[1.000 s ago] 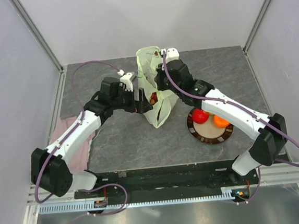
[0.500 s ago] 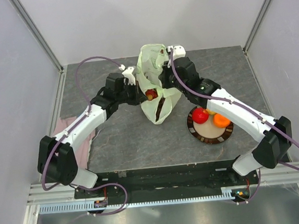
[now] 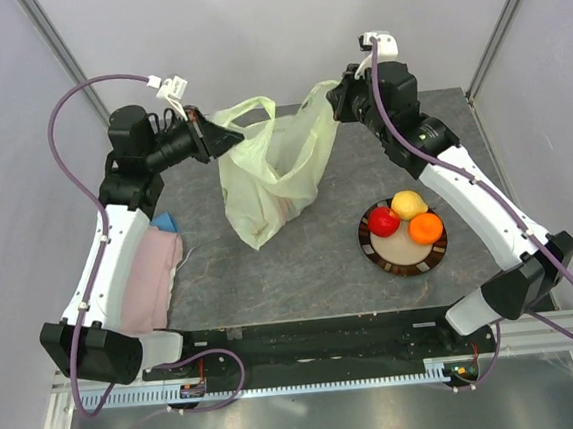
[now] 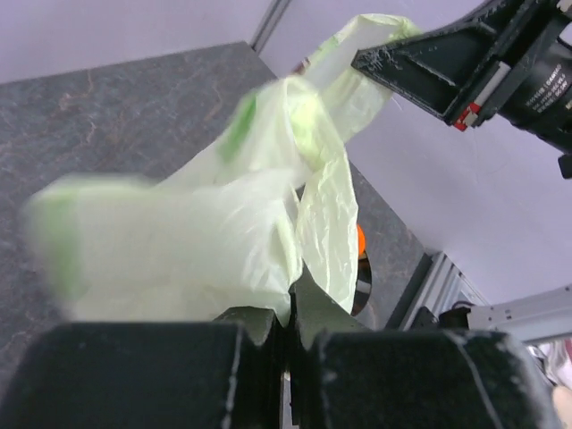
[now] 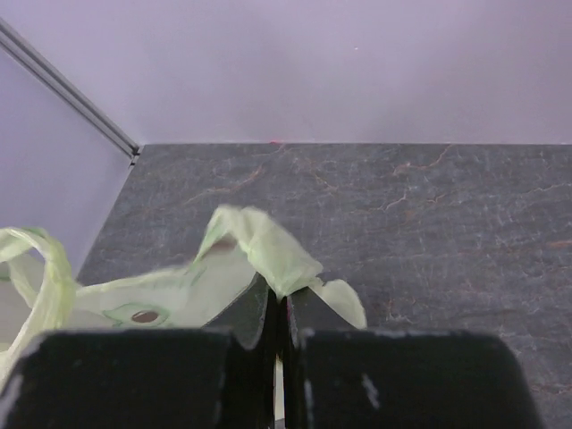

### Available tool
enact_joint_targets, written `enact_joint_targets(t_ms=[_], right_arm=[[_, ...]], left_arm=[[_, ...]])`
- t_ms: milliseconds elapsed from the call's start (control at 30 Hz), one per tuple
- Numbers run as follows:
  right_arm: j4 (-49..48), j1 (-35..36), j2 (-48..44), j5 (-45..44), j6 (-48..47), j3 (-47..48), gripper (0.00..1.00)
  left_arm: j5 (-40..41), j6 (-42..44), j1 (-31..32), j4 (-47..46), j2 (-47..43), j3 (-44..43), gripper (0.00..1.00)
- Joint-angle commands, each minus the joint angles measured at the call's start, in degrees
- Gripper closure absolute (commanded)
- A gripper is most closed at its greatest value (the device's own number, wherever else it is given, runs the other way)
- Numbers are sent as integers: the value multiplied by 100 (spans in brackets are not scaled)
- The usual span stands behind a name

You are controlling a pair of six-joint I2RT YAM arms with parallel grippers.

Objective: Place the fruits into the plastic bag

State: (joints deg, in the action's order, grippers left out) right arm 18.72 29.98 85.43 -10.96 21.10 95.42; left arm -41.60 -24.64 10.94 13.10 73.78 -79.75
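The pale green plastic bag [image 3: 264, 181] hangs stretched between my two grippers above the table's back half. My left gripper [image 3: 226, 136] is shut on its left handle [image 4: 268, 268], and my right gripper [image 3: 334, 97] is shut on its right handle [image 5: 268, 250]. In the left wrist view my left gripper [image 4: 290, 308] pinches the film, with the right gripper [image 4: 420, 67] across the bag's mouth. My right gripper [image 5: 284, 302] shows the same pinch. A red apple [image 3: 383, 222], a yellow lemon [image 3: 408, 204] and an orange [image 3: 425, 227] lie on the plate [image 3: 405, 267]. What lies inside the bag is hidden.
A pink cloth [image 3: 147, 287] lies at the table's left edge with a small blue object [image 3: 165, 223] beside it. The plate stands front right, under the right arm. Grey walls and metal frame posts close in the back and sides.
My left gripper has shut on the bag's left handle. Both arms lifted and drew apart, the left moving slightly left, pulling the bag's mouth wide. The lemon is now uncovered on the plate.
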Motion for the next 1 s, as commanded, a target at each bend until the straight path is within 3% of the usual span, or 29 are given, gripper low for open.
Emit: enact_joint_targets(t_ms=[0,300,433,467,567,700,767,967], right_arm=[[-70,-18,254,348,131,-84,100],[-343,-9,440,1087,359,-866,99],[-369,-9,282,1079,245,-920,73],[-378,-9,255,1087,228,-920,58],[-369,-9,132,1351,87,-963,32],[-395,-18,-131,1693,-246,-1130,8],[-509,-18,-315,1755,-370,-1279,3],[-476,-9,-1492,1466,-528,-1877,2]], left_arm=[[-551,-103,-179,-1,163,476,98],[-155,547,-294,297,-100,1541,98],[-155,864,-294,281,-354,1681,98],[-59,926,-294,263,-399,1708,98],[99,1163,-294,219,-575,1883,98],[100,1199,-294,254,-645,1945,99],[135,1251,-294,377,-602,1893,98],[415,1418,-294,649,-654,1717,98]])
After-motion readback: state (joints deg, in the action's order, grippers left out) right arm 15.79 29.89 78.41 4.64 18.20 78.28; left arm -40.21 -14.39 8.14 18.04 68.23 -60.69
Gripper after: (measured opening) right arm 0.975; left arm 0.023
